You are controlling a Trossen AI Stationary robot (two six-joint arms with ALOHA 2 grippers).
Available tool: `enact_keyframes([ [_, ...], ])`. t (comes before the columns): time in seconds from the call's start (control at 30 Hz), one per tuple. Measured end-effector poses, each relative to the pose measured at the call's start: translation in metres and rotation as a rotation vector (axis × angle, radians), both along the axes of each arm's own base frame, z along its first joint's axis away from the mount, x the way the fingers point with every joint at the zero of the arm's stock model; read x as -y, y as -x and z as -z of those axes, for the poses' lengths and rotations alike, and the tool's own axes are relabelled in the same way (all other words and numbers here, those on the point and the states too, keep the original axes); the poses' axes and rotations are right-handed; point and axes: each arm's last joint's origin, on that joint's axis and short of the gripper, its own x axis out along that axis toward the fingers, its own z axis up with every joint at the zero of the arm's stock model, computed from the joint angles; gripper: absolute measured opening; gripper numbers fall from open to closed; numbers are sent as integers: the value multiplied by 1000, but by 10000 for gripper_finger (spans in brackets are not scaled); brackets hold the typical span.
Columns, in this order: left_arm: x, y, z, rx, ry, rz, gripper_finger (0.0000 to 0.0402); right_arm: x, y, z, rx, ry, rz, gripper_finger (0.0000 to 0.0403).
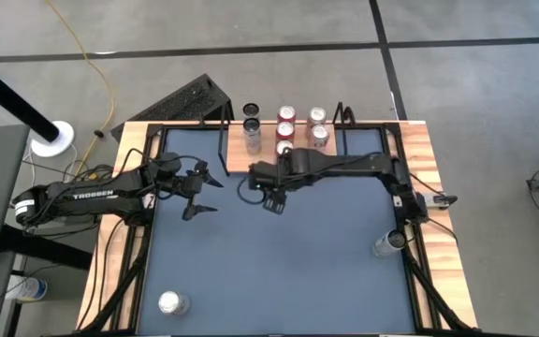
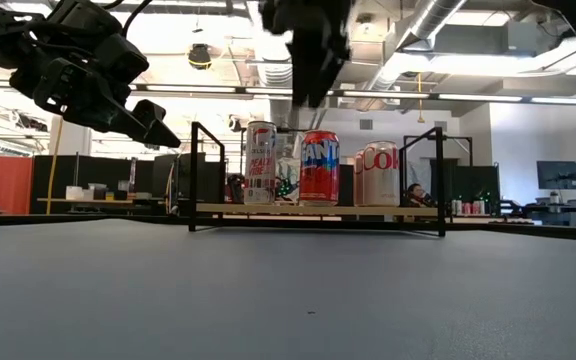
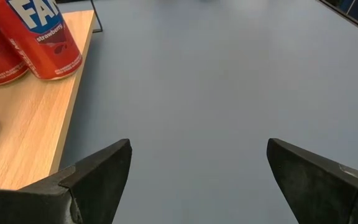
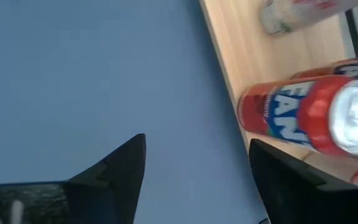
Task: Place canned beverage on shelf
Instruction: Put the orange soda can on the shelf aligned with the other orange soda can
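I read "Fanta" with "strawberry" on the red can (image 2: pixel 319 167) on the shelf (image 2: pixel 318 209), and "TROSSEN" on the left arm (image 1: pixel 87 196).

The right arm partly hides the front Fanta can (image 1: pixel 285 147) from above.

The high view looks straight down from above, taking in the whole table (image 1: pixel 279 253), both arms, the shelf (image 1: pixel 288 154) at the far edge and the surrounding floor. The low view sits at table height near the front edge and faces level across the table (image 2: pixel 288 290) to the shelf (image 2: pixel 318 209) and the room behind. The left wrist view looks closely past its own fingers (image 3: pixel 98 177) along the table, with the shelf (image 3: pixel 23 130) edge and a red can (image 3: pixel 42 37) beside it. The right wrist view looks steeply down, very near, on the same red can (image 4: pixel 309 118) and shelf (image 4: pixel 241 37) edge. All four views share the shelf.
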Motion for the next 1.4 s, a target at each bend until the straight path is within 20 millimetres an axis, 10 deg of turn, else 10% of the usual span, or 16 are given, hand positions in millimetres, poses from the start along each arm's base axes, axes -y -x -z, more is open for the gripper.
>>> enact_keyframes([
  [0.33,0,0,0,-1,9,-2,364,23,-5,50,-110,111,-69,144],
  [0.6,0,0,0,-1,9,-1,364,30,-4,51,-157,220,-84,9],
  [1.4,0,0,0,0,4,0,364,58,1,51,-192,240,-28,0],
])
